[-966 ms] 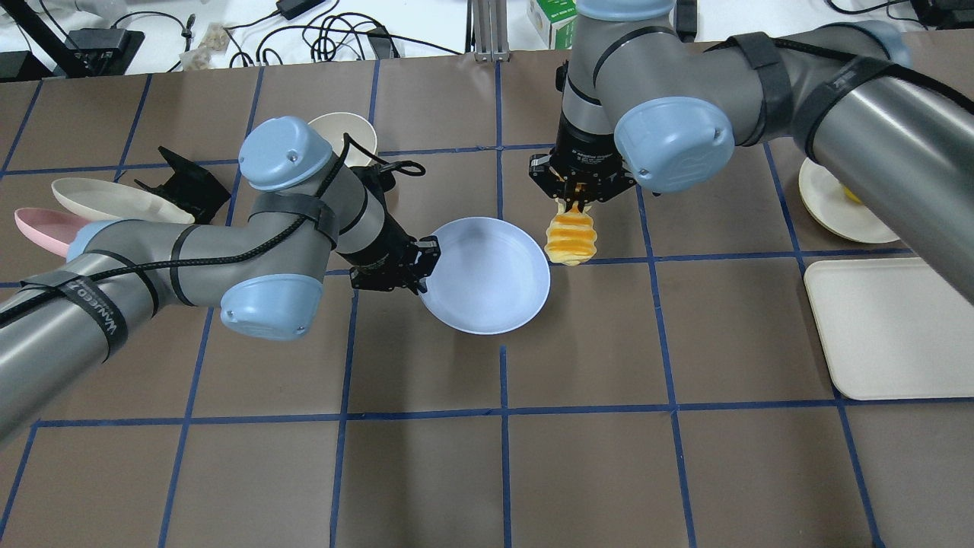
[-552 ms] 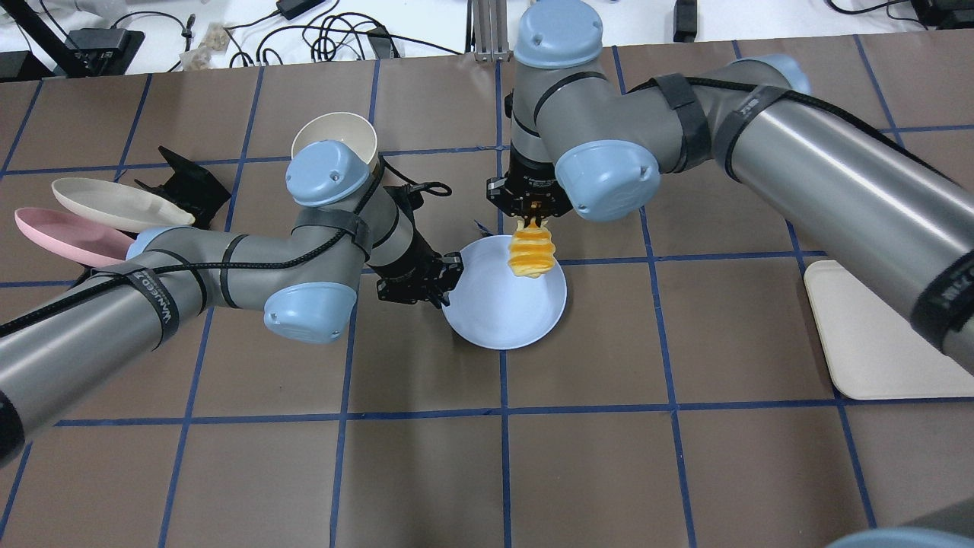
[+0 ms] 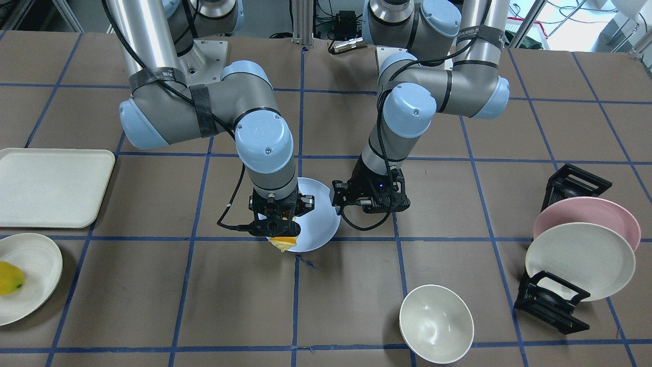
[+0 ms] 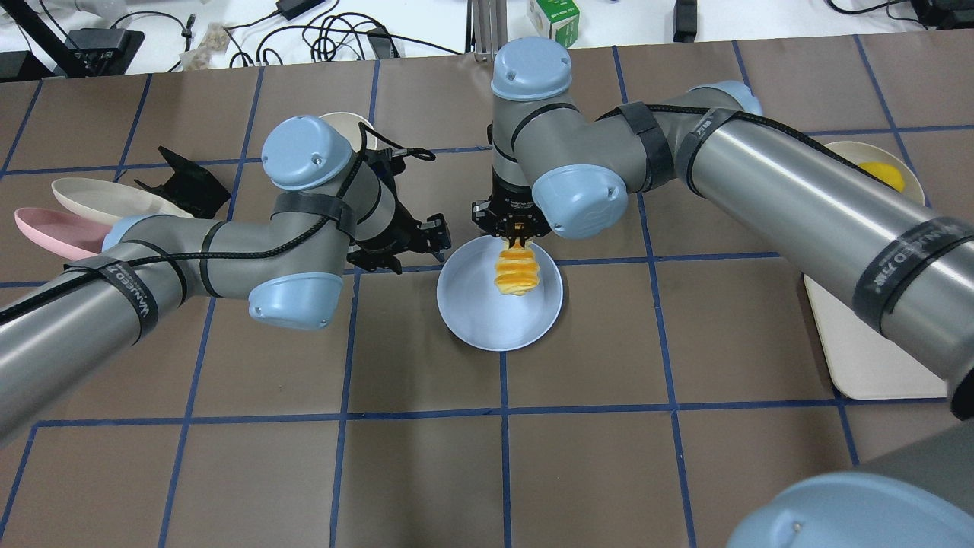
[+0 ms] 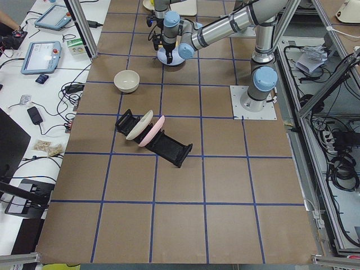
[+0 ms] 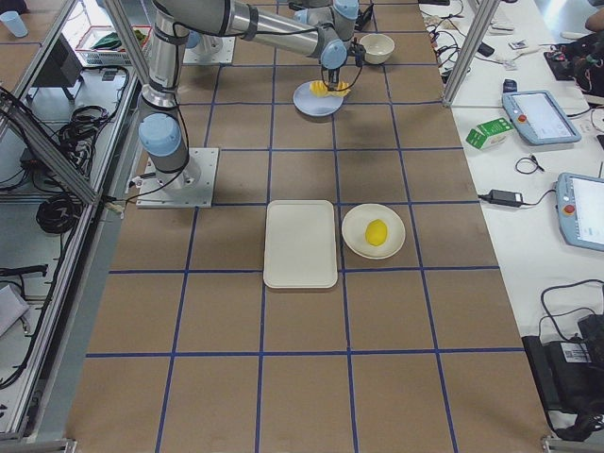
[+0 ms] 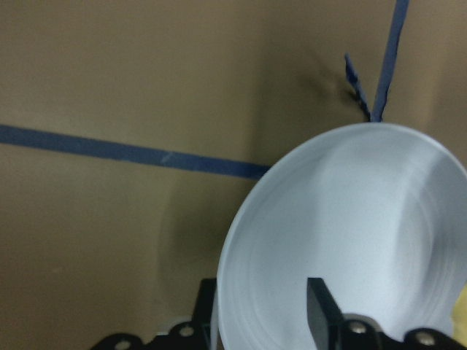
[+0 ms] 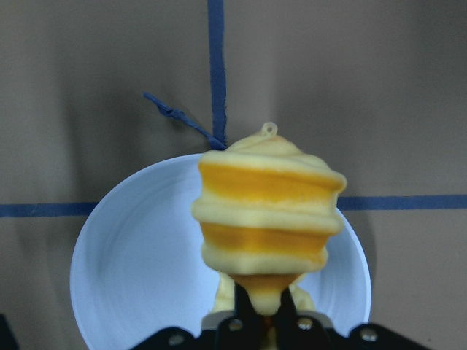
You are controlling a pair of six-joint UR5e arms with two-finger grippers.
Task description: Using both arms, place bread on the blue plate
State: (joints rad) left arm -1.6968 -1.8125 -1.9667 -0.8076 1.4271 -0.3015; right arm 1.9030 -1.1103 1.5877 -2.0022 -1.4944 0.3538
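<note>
The blue plate (image 4: 475,320) lies on the table near the middle. The bread (image 4: 517,275), orange-striped and ribbed, hangs end-down over the plate's far half. My right gripper (image 4: 516,232) is shut on its top end. In the right wrist view the bread (image 8: 266,211) hangs above the plate (image 8: 131,270). My left gripper (image 4: 420,245) is open at the plate's left rim. In the left wrist view its fingers (image 7: 321,313) stand wide apart on either side of the plate's rim (image 7: 226,270). The front view shows the bread (image 3: 282,243) and the plate (image 3: 321,219).
A cream bowl (image 3: 435,323) stands beyond the left arm. A black rack holds a pink plate (image 3: 586,216) and a cream plate (image 3: 580,260) on my left. On my right are a cream tray (image 3: 51,186) and a cream plate with a yellow fruit (image 3: 10,278).
The right gripper carried the bread leftward from beside the plate to over it. The left gripper shifted the plate rightward, then opened and drew back a little.
</note>
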